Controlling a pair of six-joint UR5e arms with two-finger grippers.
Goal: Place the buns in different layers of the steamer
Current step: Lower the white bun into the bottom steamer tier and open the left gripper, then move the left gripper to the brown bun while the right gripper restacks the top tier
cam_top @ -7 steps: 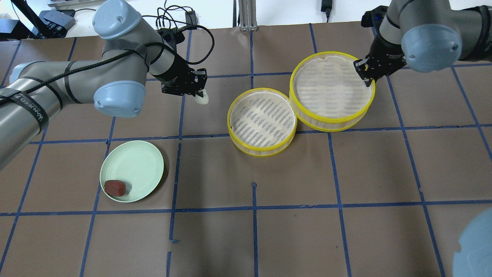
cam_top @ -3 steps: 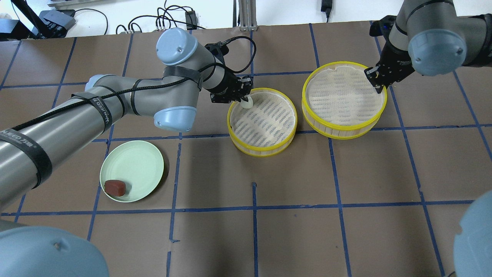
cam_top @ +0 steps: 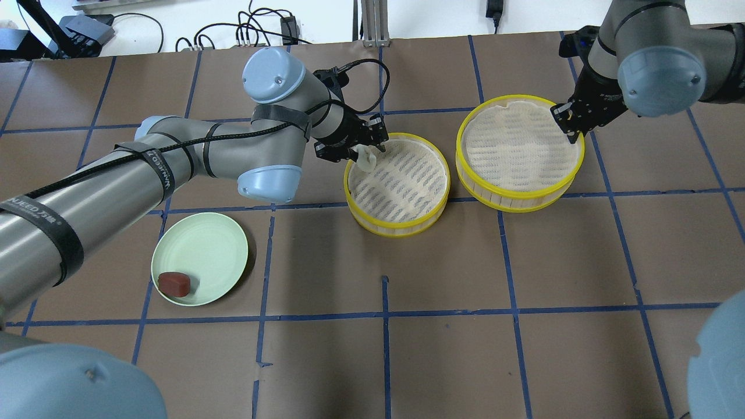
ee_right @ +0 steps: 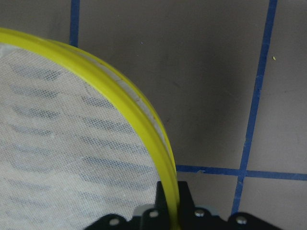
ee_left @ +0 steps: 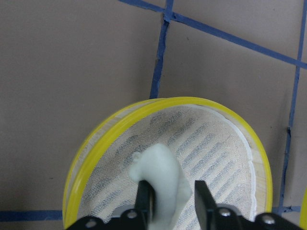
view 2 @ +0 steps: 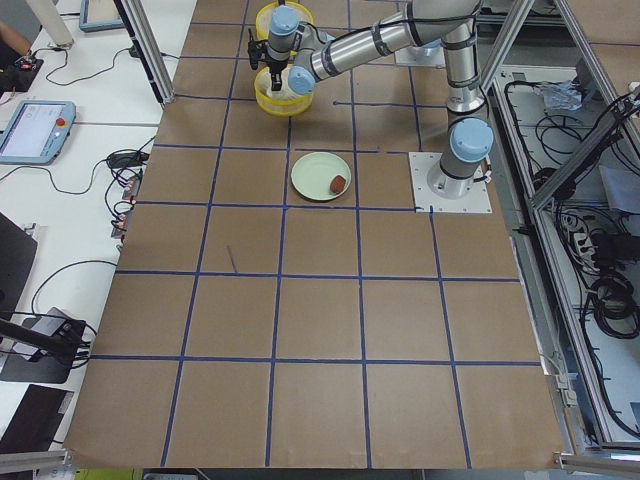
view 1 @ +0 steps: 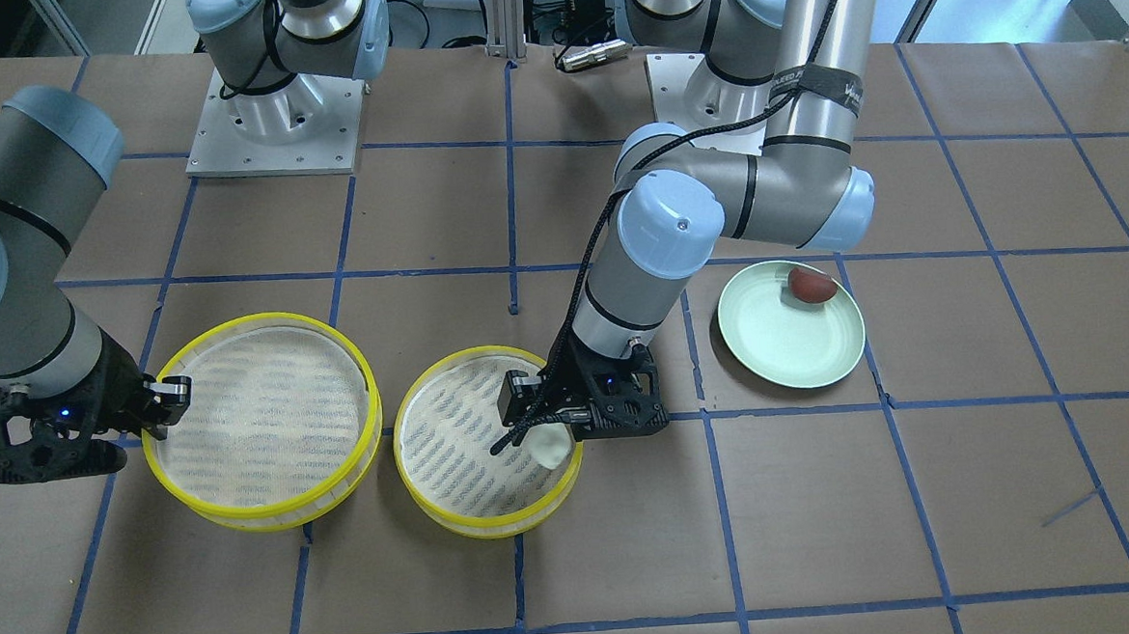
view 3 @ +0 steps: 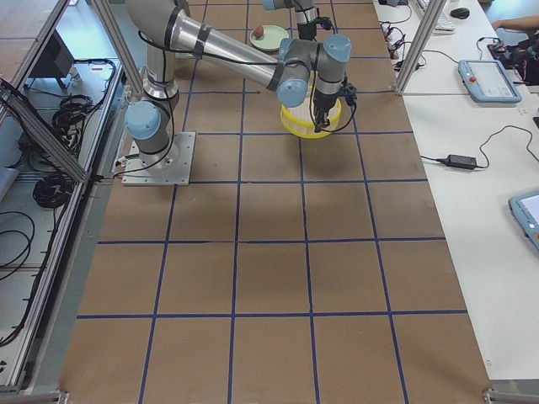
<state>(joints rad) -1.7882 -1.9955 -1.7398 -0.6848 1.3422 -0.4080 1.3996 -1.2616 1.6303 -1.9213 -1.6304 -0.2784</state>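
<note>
A brown paper-covered table [cam_top: 524,262] is ruled into squares by blue tape. Each arm stands on a grey metal base plate [view 1: 274,129] at the table's edge. Aluminium frame posts [view 2: 150,50] rise around the table, and loose black cables [view 2: 125,165] and a screen pendant [view 2: 35,130] lie on the white benches beside it.

The left gripper [cam_top: 364,152] is opening to let go of a small white oblong bun [ee_left: 160,167] over the mesh just inside the edge of a yellow-rimmed round steamer tray [cam_top: 398,228]. Just beside this tray the second matching tray [cam_top: 518,201] is held up in the air, and the right gripper [cam_top: 569,125] is clamped on its yellow rim, one finger inside and one outside. Well apart from both trays, a reddish-brown egg-shaped bun [cam_top: 174,284] lies at the edge of a pale green round plate [cam_top: 204,250].
</note>
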